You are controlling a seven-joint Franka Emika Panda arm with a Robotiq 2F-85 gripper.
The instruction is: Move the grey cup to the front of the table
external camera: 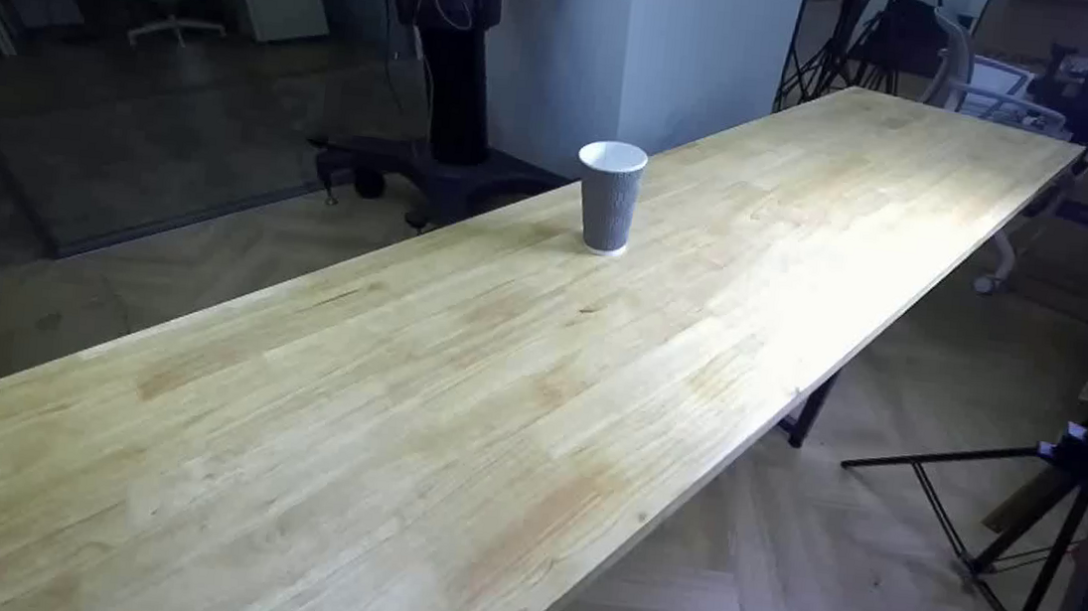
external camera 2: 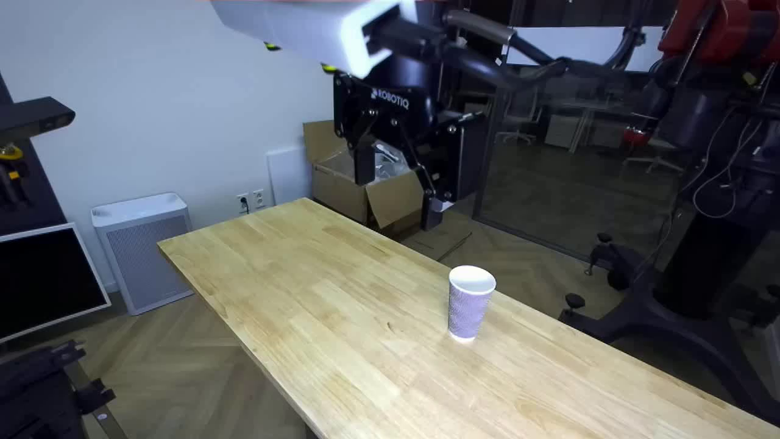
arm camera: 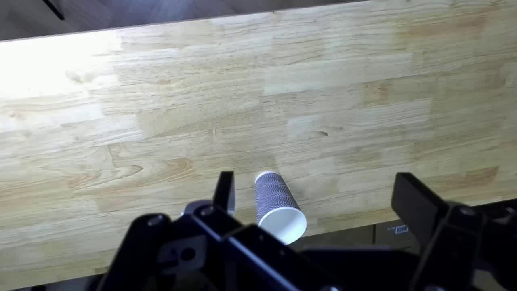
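The grey cup (external camera: 608, 204) stands upright on the long light wood table (external camera: 457, 377). It has a ribbed grey sleeve, a white rim and a white inside. In an exterior view the cup (external camera 2: 469, 311) stands near one long edge of the table (external camera 2: 317, 305). My gripper (external camera 2: 399, 192) hangs open and empty in the air, above the height of the cup and apart from it. In the wrist view the cup (arm camera: 276, 194) appears between the fingers of my gripper (arm camera: 317, 192), closer to the left finger. The table (arm camera: 222, 121) spreads beneath. Part of the cup's rim is hidden behind the gripper.
An open cardboard box (external camera 2: 341, 189) and a white air purifier (external camera 2: 146, 250) stand beyond the table. A dark wheeled stand (external camera: 460, 88) is on the floor beside the table's long edge. A tripod (external camera: 980, 547) stands on the opposite side.
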